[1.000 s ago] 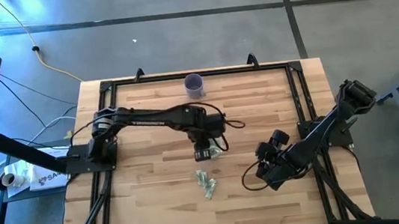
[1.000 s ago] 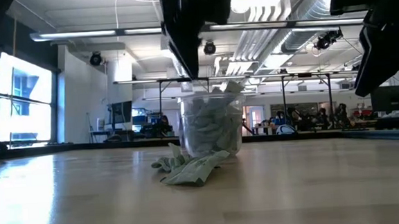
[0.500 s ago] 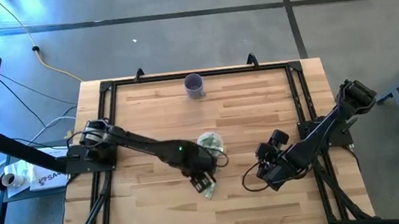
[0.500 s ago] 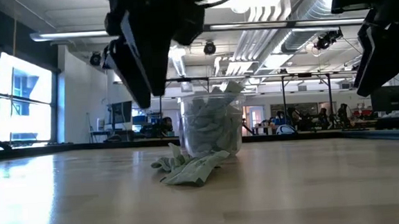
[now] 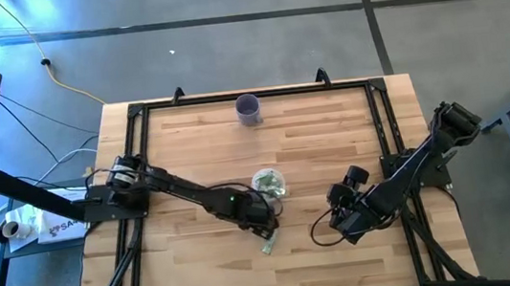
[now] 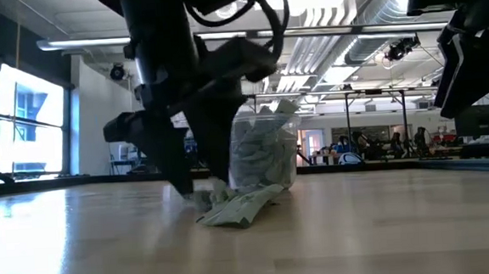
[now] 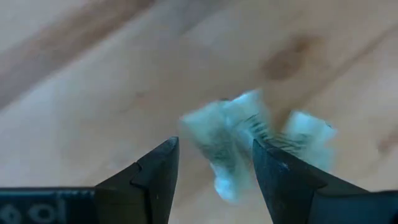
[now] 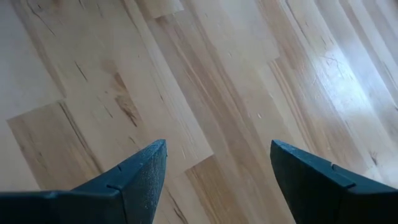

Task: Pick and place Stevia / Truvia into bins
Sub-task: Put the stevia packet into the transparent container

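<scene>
A small pile of pale green and white Stevia sachets (image 6: 232,207) lies flat on the wooden table just in front of the clear cup (image 6: 262,153), which is filled with more sachets. In the high view the cup (image 5: 267,182) stands mid-table and the loose sachets (image 5: 269,247) lie nearer the front edge. My left gripper (image 7: 214,165) points steeply down over the pile, open, with sachets (image 7: 242,137) showing between and beyond its fingers. My right gripper (image 8: 217,162) hangs open over bare wood at the right (image 5: 346,219). My left gripper has its fingertips (image 6: 198,191) down at the pile's left end, coming from above. Whether they touch a sachet, I cannot tell.
An opaque purple cup (image 5: 248,108) stands near the table's far edge. A black frame (image 5: 136,113) runs around the tabletop. Bare wood lies left of the pile and between the two arms.
My left gripper has swung from above the clear cup toward the table's near edge and come down onto the loose sachet pile, rolling its wrist on the way. The cup and the pile have stayed where they were.
</scene>
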You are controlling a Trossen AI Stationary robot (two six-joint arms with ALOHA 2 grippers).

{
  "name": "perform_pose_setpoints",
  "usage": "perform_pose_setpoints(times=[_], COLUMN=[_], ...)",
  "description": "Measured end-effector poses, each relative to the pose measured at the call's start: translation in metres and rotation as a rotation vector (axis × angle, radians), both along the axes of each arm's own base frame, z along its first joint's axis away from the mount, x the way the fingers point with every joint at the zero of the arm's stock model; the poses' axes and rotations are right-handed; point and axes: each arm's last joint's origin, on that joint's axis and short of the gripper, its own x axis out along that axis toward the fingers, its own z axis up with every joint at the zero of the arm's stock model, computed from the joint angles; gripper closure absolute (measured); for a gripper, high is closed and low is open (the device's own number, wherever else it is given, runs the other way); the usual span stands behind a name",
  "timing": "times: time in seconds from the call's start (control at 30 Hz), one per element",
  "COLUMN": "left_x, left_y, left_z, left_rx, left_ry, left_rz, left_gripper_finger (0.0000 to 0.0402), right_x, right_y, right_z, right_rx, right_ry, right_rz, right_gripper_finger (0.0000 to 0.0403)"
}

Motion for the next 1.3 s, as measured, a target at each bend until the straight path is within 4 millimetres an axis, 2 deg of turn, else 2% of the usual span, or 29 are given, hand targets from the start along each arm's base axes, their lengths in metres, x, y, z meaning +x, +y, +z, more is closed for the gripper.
perform_pose_setpoints(times=[0.27, 0.37, 0.47, 0.67, 0.73, 0.8, 0.83, 0.93, 1.0, 1.13, 1.2, 1.3], left_x=[-0.003, -0.010, -0.016, -0.027, -0.034, -0.045, -0.049, -0.064, -0.070, -0.067, -0.057, -0.034], left_y=[0.001, 0.003, 0.005, 0.008, 0.011, 0.018, 0.023, 0.048, 0.065, 0.097, 0.112, 0.121], left_z=[-0.018, -0.020, -0.021, -0.019, -0.012, -0.003, 0.007, 0.053, 0.080, 0.130, 0.138, 0.127], left_rx=[0.054, 0.089, 0.111, 0.119, 0.148, 0.209, 0.226, 0.278, 0.312, 0.369, 0.382, 0.339], left_ry=[0.101, 0.177, 0.248, 0.349, 0.388, 0.450, 0.457, 0.411, 0.285, -0.095, -0.210, -0.298], left_rz=[-0.037, -0.095, -0.162, -0.272, -0.288, -0.281, -0.265, -0.195, -0.151, -0.012, 0.027, 0.013], left_gripper_finger=[0.0165, 0.0182, 0.0221, 0.0337, 0.0374, 0.0380, 0.0378, 0.0361, 0.0360, 0.0382, 0.0382, 0.0375], right_x=[-0.001, -0.001, -0.001, -0.001, -0.001, -0.001, -0.001, -0.001, -0.001, -0.001, 0.000, 0.001], right_y=[-0.001, -0.001, -0.002, -0.002, -0.002, -0.002, -0.002, -0.002, -0.002, -0.002, -0.003, -0.004], right_z=[0.000, 0.000, 0.000, 0.000, 0.000, 0.001, 0.001, 0.001, 0.001, 0.001, 0.001, 0.001], right_rx=[-0.010, -0.013, -0.014, -0.025, -0.026, -0.026, -0.026, -0.028, -0.032, -0.038, -0.037, -0.028], right_ry=[0.009, 0.013, 0.014, 0.006, -0.001, -0.010, -0.014, -0.015, -0.018, -0.024, -0.024, -0.018], right_rz=[-0.002, -0.002, -0.002, -0.003, -0.010, -0.020, -0.024, -0.022, -0.022, -0.025, -0.030, -0.038], right_gripper_finger=[0.0126, 0.0126, 0.0126, 0.0126, 0.0126, 0.0126, 0.0126, 0.0126, 0.0126, 0.0126, 0.0126, 0.0126])
